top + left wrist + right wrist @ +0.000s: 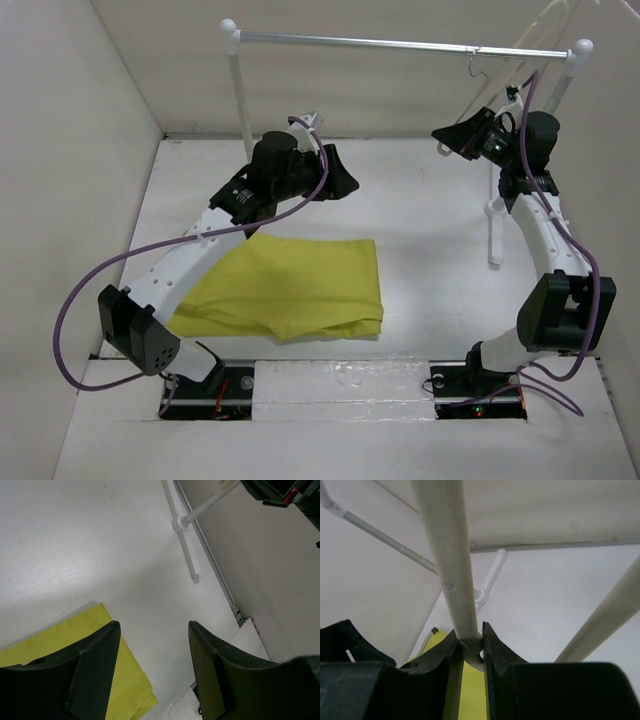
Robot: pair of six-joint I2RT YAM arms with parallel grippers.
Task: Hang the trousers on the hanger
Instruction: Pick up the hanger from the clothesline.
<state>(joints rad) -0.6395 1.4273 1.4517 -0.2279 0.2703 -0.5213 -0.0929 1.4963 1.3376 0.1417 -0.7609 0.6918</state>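
The mustard-yellow trousers (290, 290) lie folded flat on the table in front of the left arm. They also show in the left wrist view (131, 680) and the right wrist view (470, 695). The cream-white hanger (513, 98) hangs by its wire hook from the right end of the rail. My right gripper (450, 137) is raised beside it and shut on a cream bar of the hanger (451, 565), gripped at the fingertips (470, 647). My left gripper (345, 180) is open and empty (154, 630), held above the table just past the trousers' far right corner.
A metal rail (400, 43) on two white posts spans the back of the table. The right post's foot (187, 545) lies on the table near the right wall. White walls close in the left, back and right sides.
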